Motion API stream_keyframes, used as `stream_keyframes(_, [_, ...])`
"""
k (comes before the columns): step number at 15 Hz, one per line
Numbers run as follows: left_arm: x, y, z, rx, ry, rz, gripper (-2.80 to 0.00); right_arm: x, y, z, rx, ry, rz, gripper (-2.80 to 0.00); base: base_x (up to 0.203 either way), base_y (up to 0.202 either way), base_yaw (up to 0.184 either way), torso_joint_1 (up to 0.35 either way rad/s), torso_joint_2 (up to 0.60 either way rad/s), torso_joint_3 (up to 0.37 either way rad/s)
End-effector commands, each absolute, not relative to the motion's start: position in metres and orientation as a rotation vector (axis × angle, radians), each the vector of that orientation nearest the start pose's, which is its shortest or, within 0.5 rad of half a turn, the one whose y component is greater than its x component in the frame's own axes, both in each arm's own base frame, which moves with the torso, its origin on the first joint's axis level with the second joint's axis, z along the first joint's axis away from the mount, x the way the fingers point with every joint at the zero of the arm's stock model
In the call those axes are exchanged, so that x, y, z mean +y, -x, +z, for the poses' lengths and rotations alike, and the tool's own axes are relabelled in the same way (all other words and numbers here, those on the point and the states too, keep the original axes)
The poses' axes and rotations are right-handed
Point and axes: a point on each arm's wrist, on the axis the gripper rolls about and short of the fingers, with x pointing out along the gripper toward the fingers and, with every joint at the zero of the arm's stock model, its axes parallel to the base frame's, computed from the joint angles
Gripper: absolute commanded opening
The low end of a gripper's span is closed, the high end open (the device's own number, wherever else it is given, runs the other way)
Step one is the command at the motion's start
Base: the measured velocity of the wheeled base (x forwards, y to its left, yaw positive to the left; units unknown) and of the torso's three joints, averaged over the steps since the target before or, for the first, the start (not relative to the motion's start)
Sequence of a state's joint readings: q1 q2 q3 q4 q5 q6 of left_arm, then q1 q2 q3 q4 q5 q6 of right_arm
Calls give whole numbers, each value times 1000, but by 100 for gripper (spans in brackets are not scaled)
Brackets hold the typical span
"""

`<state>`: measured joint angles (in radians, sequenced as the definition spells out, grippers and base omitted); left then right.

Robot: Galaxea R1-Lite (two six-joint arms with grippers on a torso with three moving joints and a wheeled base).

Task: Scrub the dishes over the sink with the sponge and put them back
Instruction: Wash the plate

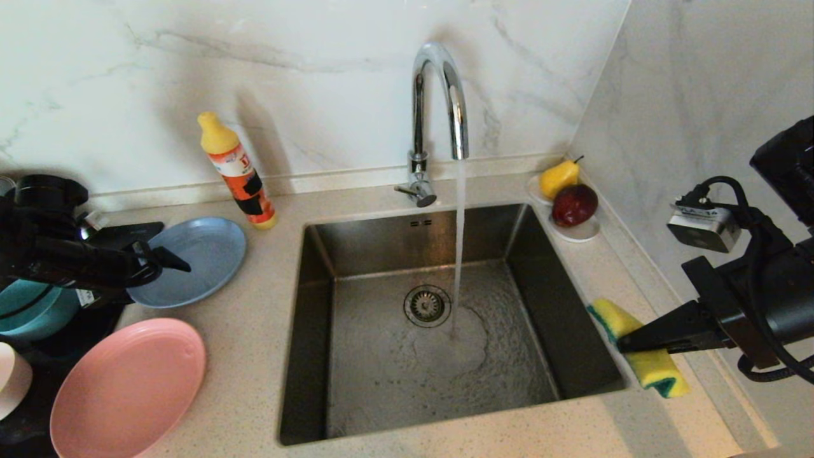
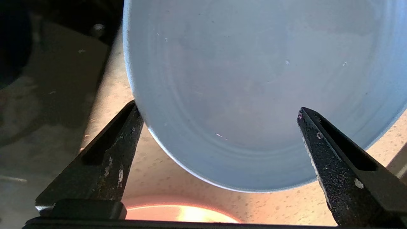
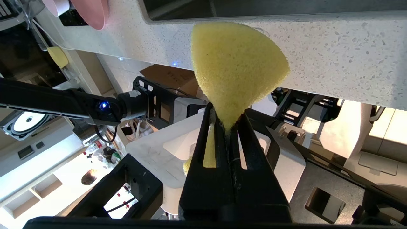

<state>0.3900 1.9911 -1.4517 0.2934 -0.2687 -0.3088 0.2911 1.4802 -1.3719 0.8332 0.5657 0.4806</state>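
Observation:
The grey-blue plate (image 1: 197,257) lies flat on the counter left of the sink (image 1: 559,318). My left gripper (image 1: 168,261) hovers open over the plate's left rim; in the left wrist view the plate (image 2: 254,79) sits between and beyond the spread fingers of that gripper (image 2: 217,109), untouched. The salmon-pink plate (image 1: 127,388) lies nearer me, with the teal bowl (image 1: 28,312) and the pale bowl (image 1: 9,375) at the far left. Right of the sink, my right gripper (image 1: 626,343) is shut on the yellow-and-green sponge (image 1: 655,369), squeezed thin between the jaws of the gripper (image 3: 227,122) in the right wrist view.
Water runs from the chrome faucet (image 1: 439,83) onto the sink floor beside the drain (image 1: 426,305). An orange dish-soap bottle (image 1: 238,172) stands behind the grey-blue plate. A small white dish (image 1: 582,232) with a pear and a red fruit sits at the back right corner, against the wall.

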Motion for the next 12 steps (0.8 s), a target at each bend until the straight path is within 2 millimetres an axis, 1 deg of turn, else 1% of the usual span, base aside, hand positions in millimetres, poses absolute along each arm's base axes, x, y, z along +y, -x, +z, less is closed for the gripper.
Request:
stream_keyframes(1, [137,-356,174,757,560,230,0,73,-201,274,1145,-553,547,-280,0,0,0,0,0,0])
stream_keyframes(3, [137,-359,172,750,561,230,0,73,-202,273,1150,-552,545,-280,0,0,0,0,0,0])
stream_keyframes(7, [141,-358,174,735,539,288,0,74,-203,273,1148,-541,554,-280,0,0,0,0,0,0])
stream_keyframes(10, [145,-362,169,741,516,355,0,74,-203,273,1150,-541,554,-280,0,0,0,0,0,0])
stream_keyframes(12, [146,-363,169,740,515,359,0,74,-202,273,1149,-540,555,-280,0,0,0,0,0,0])
